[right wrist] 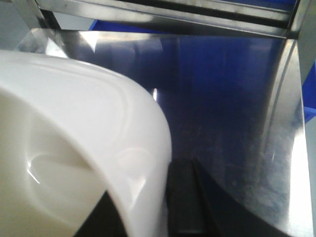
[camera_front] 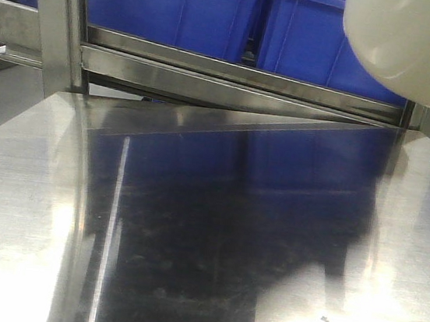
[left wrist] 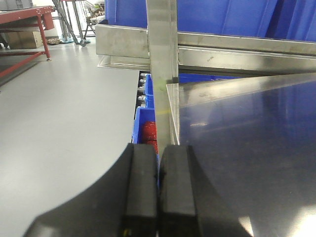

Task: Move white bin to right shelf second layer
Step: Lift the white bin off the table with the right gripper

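Observation:
The white bin hangs tilted at the top right of the front view, above the mirror-like steel table and in front of the blue crates. In the right wrist view the bin fills the left half. My right gripper is shut on its wall, with one finger outside and the other inside. My left gripper is shut and empty, low over the table's left edge. The roller tier of the right shelf does not show.
Large blue crates stand on a steel rack tier behind a flat front bar at the table's far edge. A steel post rises at the table's left corner. A lower blue crate holding red parts and small rollers sit beside it.

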Controlling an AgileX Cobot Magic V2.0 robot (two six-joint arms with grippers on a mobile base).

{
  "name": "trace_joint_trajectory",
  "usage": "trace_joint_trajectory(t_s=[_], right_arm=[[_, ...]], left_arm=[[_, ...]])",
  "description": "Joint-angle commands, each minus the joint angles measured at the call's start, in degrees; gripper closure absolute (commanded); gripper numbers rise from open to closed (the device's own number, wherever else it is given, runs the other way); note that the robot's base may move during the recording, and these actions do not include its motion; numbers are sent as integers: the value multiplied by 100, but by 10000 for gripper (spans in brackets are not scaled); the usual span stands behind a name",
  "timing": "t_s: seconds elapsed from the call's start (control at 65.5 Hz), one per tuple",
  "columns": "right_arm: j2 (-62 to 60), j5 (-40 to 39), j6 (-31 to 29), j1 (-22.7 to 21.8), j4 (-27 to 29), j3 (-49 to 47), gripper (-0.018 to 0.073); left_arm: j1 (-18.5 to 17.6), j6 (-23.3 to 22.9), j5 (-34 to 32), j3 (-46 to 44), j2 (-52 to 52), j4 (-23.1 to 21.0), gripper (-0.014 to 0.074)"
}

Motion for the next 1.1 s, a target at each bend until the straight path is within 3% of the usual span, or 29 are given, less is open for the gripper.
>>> trace_joint_trajectory(t_s=[0.0, 1.083], right_arm=[[-112, -751, -21, -44, 31, -154, 503], [-112, -818, -21, -44, 31, -154, 503]], left_arm=[[-23, -18, -493, 211, -18, 0, 512], [-23, -18, -493, 211, -18, 0, 512]])
